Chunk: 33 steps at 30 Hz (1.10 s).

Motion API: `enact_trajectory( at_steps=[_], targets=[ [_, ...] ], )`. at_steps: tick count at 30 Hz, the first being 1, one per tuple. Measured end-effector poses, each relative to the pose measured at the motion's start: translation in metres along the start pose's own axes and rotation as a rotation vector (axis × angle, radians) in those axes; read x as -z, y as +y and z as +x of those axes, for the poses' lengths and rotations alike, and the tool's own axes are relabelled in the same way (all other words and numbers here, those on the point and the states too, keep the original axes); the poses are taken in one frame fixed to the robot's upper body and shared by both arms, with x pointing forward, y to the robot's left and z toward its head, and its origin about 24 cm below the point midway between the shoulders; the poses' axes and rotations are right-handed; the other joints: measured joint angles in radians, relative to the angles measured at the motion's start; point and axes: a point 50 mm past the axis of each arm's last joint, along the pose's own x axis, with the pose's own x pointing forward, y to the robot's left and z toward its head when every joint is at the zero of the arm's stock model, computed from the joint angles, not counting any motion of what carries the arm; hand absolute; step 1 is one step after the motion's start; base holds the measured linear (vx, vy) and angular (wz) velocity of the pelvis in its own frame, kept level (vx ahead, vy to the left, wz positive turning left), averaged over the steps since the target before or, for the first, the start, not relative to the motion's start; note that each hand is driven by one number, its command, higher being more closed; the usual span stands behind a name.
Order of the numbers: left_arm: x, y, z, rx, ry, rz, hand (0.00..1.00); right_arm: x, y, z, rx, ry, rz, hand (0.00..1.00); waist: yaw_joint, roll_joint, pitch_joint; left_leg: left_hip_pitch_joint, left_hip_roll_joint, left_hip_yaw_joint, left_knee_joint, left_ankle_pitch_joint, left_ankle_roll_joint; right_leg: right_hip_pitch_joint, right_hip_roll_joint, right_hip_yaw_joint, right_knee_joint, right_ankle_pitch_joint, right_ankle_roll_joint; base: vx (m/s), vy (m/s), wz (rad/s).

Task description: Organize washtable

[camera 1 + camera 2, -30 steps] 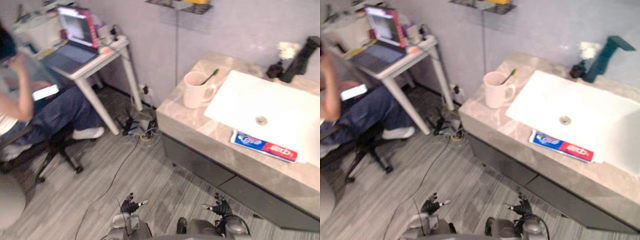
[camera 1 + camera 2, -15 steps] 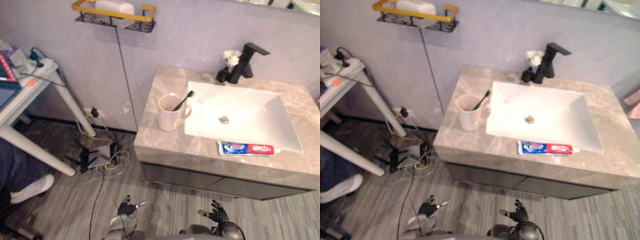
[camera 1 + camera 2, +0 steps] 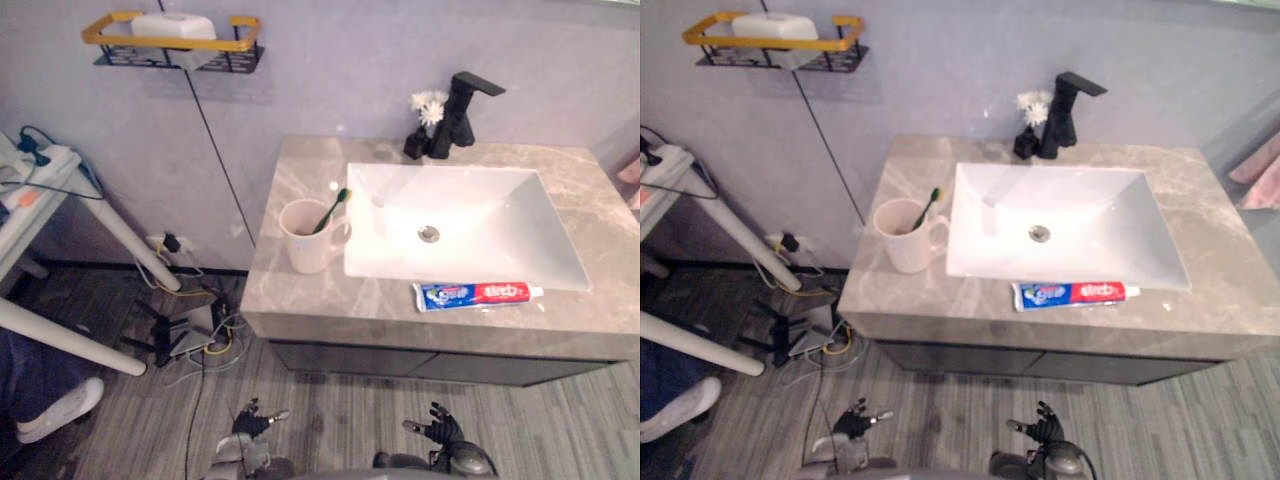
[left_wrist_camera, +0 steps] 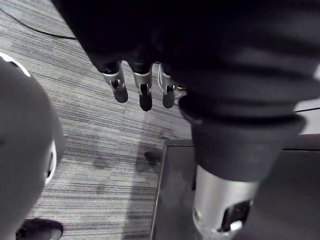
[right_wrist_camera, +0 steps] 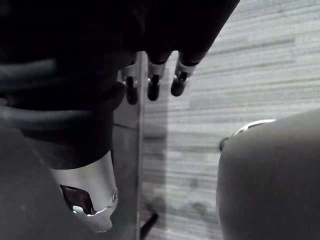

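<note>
A grey marble washtable (image 3: 300,180) holds a white sink (image 3: 460,225) with a black tap (image 3: 462,110). A cream mug (image 3: 308,238) with a green toothbrush (image 3: 332,208) stands left of the sink. A blue and red toothpaste tube (image 3: 475,294) lies along the front edge, below the sink. My left hand (image 3: 252,420) and right hand (image 3: 438,428) hang low over the floor in front of the cabinet, far from the counter. Both are open with relaxed fingers (image 4: 142,92) and hold nothing; the right hand's fingers (image 5: 155,85) also hang straight.
A small black vase with white flowers (image 3: 424,115) sits beside the tap. A yellow and black wall shelf (image 3: 170,40) carries a white soap box. A white table leg (image 3: 120,240) and a tangle of cables (image 3: 195,325) lie on the floor at the left.
The camera has swung right and settled on the washtable, so the desk and seated person have slid out at the left. Both hands stay low and open.
</note>
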Motion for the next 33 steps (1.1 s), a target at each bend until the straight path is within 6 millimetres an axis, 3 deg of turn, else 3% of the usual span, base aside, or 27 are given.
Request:
enact_trajectory(
  at_steps=[1, 2, 3, 5, 11, 13, 19, 20, 29, 33],
  targets=[
    [-0.001, 0.004, 0.000, -0.007, -0.002, 0.002, 0.00, 0.000, -0.001, 0.000, 0.006, -0.001, 0.007, 0.00, 0.001, 0.000, 0.006, -0.015, 0.000, -0.014, 0.051, -0.001, 0.004, 0.011, -0.003, 0.019, -0.001, 0.000, -0.001, 0.00, 0.086, -0.39],
    [0.000, 0.002, 0.000, -0.003, -0.004, 0.000, 0.00, 0.000, -0.003, 0.000, 0.013, -0.001, 0.005, 0.00, 0.002, 0.002, 0.011, -0.023, -0.030, -0.087, 0.002, -0.048, 0.000, 0.010, -0.005, 0.043, -0.002, 0.000, 0.000, -0.02, 0.135, -0.58],
    [0.000, -0.005, 0.000, 0.013, -0.002, -0.008, 0.00, -0.002, -0.011, 0.001, 0.029, -0.006, -0.007, 0.00, 0.002, 0.033, 0.014, -0.021, -0.057, -0.160, -0.108, -0.048, 0.001, -0.004, 0.005, 0.067, 0.000, 0.001, 0.002, -0.04, 0.140, -0.60],
    [0.005, -0.009, -0.001, 0.025, 0.009, -0.009, 0.00, -0.004, -0.020, 0.001, 0.055, -0.012, -0.008, 0.00, 0.000, 0.060, 0.015, 0.021, -0.072, -0.218, -0.236, -0.057, 0.012, -0.033, 0.027, 0.107, 0.002, 0.011, 0.021, -0.04, 0.167, -0.61],
    [0.002, -0.005, -0.001, 0.011, 0.001, -0.012, 0.00, 0.003, -0.018, -0.001, 0.062, 0.003, 0.015, 0.00, 0.022, 0.030, 0.015, 0.057, -0.100, -0.154, -0.268, -0.051, 0.025, -0.050, 0.002, 0.160, 0.000, 0.028, 0.041, -0.03, 0.087, -0.30],
    [0.002, -0.006, -0.001, 0.013, 0.001, -0.012, 0.00, 0.005, -0.019, -0.002, 0.067, 0.007, 0.044, 0.00, 0.023, 0.031, 0.014, 0.075, -0.107, -0.145, -0.299, -0.040, 0.038, -0.050, -0.002, 0.164, 0.000, 0.028, 0.041, 0.01, 0.037, -0.05],
    [0.009, -0.008, -0.003, 0.016, 0.018, -0.020, 0.00, 0.016, -0.025, -0.005, 0.099, 0.037, 0.118, 0.00, 0.020, 0.042, -0.007, 0.110, -0.110, -0.149, -0.322, -0.033, 0.032, -0.017, 0.000, 0.157, -0.019, 0.028, 0.042, 0.01, 0.008, -0.03],
    [0.024, 0.003, -0.008, -0.017, 0.058, -0.044, 0.00, 0.054, -0.031, -0.017, 0.129, 0.165, 0.154, 0.00, 0.022, 0.023, -0.041, 0.121, -0.125, -0.196, -0.426, 0.058, 0.039, 0.018, 0.007, 0.146, -0.167, 0.141, 0.042, 0.00, -0.002, 0.06],
    [0.024, 0.003, -0.008, -0.016, 0.058, -0.042, 0.00, 0.056, -0.031, -0.018, 0.132, 0.169, 0.183, 0.00, 0.021, 0.022, -0.041, 0.122, -0.129, -0.203, -0.428, 0.058, 0.039, 0.022, 0.000, 0.131, -0.166, 0.141, 0.044, 0.00, 0.000, 0.03],
    [0.023, 0.001, -0.008, -0.002, 0.048, -0.005, 0.00, 0.064, -0.031, -0.021, 0.143, 0.185, 0.289, 0.00, 0.019, 0.017, -0.043, 0.148, -0.123, -0.202, -0.438, 0.059, 0.040, 0.047, -0.001, 0.125, -0.171, 0.140, 0.045, 0.00, 0.000, 0.01]
  ],
)
